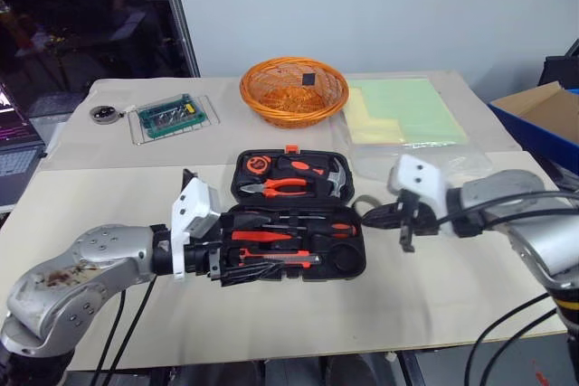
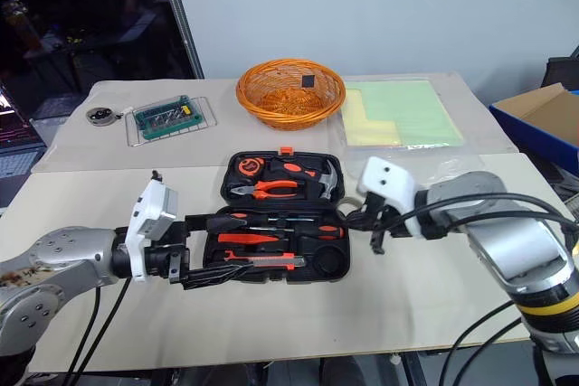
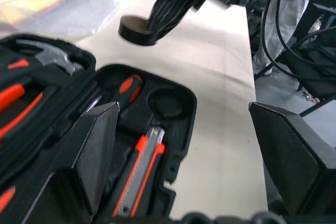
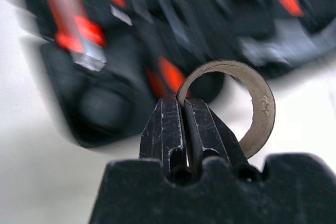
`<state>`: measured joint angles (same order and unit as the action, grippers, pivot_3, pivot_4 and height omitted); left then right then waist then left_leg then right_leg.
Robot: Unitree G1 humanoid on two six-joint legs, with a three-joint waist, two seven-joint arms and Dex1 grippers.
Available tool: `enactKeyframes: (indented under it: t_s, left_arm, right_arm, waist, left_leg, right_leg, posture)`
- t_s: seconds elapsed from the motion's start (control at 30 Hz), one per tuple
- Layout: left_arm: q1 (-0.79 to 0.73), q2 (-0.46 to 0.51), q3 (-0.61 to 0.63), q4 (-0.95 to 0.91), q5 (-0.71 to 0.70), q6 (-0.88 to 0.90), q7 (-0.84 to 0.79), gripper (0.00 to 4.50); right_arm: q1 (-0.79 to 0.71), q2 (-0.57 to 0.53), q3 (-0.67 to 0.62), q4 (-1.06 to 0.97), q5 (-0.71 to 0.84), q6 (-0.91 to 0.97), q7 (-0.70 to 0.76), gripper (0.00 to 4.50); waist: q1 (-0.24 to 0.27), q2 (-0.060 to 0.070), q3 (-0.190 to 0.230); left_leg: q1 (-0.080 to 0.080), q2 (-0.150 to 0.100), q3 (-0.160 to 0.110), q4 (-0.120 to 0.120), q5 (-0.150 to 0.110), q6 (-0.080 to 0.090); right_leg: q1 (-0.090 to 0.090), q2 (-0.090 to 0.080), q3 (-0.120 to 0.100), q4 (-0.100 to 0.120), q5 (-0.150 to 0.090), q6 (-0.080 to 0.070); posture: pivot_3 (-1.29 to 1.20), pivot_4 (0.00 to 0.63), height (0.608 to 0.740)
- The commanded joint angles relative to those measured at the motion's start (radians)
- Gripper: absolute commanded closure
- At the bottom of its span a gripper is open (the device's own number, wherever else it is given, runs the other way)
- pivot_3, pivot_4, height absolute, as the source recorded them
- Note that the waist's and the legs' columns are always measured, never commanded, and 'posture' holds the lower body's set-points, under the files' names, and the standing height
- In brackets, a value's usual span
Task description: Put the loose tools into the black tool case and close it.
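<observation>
One tape roll [image 4: 251, 106], axis roughly upright, pinched

It looks like a lab or workshop: a plain table [image 1: 298, 314], a green circuit board [image 1: 168, 116], a laptop [image 1: 16, 146] and loose cables [image 2: 507, 332].

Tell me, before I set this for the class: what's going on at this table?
A two-armed robot is packing a black tool case that lies open on the table. Its right gripper is pinched shut on the wall of a small tape roll, held above the table just beside the case's right end. The round recess at that end is empty. The left gripper is open at the case's left end. Screwdrivers and the utility knife already sit inside.
</observation>
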<state>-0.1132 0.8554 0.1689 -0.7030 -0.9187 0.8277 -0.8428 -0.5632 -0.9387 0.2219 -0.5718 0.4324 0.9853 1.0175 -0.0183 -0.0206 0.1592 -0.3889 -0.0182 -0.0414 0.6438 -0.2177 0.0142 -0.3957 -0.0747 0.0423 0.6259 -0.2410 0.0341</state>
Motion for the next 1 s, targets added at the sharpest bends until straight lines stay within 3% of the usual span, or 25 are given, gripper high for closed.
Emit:
enactKeyframes:
  t_s: [0.03,0.3,0.73,1.0]
  left_arm:
    - [0.061,0.049,0.084,-0.037,-0.033,-0.029,-0.07,0.26]
    - [0.145,0.099,0.135,-0.022,0.009,-0.082,-0.133,0.26]
    - [0.161,0.076,0.099,-0.009,0.05,-0.137,-0.132,0.26]
    - [0.143,0.035,0.079,0.039,0.056,-0.146,-0.105,0.26]
  right_arm:
    - [-0.016,0.018,0.124,-0.053,-0.043,0.017,-0.032,4.46]
    - [0.012,-0.024,0.261,-0.045,-0.138,-0.018,-0.029,4.46]
    - [0.083,-0.047,0.282,-0.039,-0.148,-0.04,0.008,4.46]
    - [0.063,-0.025,0.132,-0.038,-0.063,-0.072,0.046,1.95]
  waist:
    - [0.003,0.0,0.0]
    - [0.011,0.001,0.001]
    - [0.009,0.001,0.001]
    - [0.01,0.001,0.001]
  left_leg:
    - [0.0,0.0,0.0,0.0,0.0,0.0]
    - [-0.004,-0.002,0.001,0.0,0.0,0.0]
    - [-0.004,-0.001,0.001,0.0,0.0,0.0]
    - [-0.006,-0.002,0.001,0.0,0.0,0.0]
  right_leg:
    - [0.0,0.0,0.0,0.0,0.0,0.0]
    - [-0.005,-0.003,0.0,-0.001,0.001,-0.002]
    - [-0.006,-0.002,0.0,0.0,0.001,-0.002]
    - [-0.007,-0.002,0.0,0.0,0.001,-0.002]
  posture:
    - [0.0,0.15,0.74]
    - [0.0,0.15,0.74]
    - [0.0,0.15,0.74]
    - [0.0,0.15,0.74]
